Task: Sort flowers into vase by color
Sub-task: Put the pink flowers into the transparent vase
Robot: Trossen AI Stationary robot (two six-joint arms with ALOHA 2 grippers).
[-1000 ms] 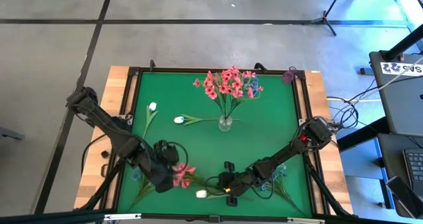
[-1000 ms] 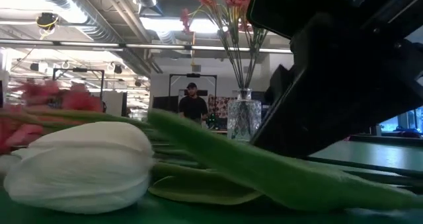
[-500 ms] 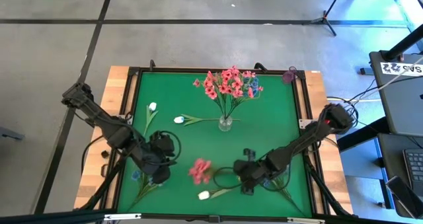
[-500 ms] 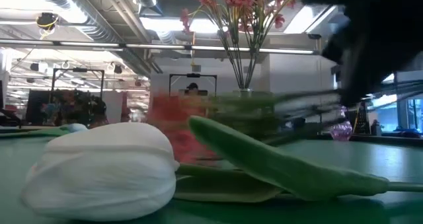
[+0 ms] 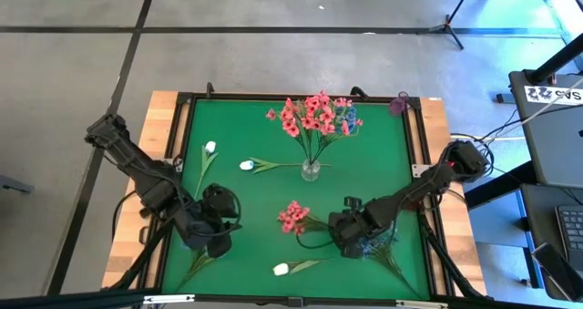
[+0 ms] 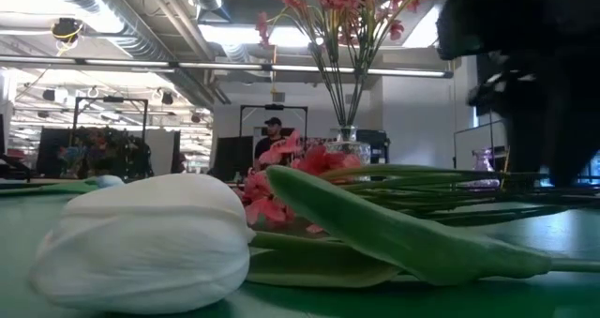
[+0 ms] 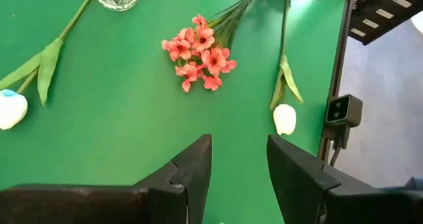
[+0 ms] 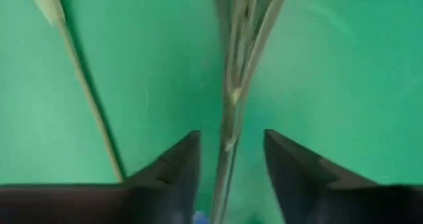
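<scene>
Near the front of the green surface [image 5: 383,177], our right tool [image 5: 344,231] now opens over the pink sprig's [image 5: 293,217] stems, and our left tool [image 5: 211,241] gapes empty.

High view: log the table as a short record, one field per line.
vase: upright at the mat's far middle, holding pink blooms
right end effector: opening over pink sprig's stems, near side
left end effector: open, empty, near-left
white buds: three lying loose on the mat
blue sprig: partly hidden under right arm
</scene>
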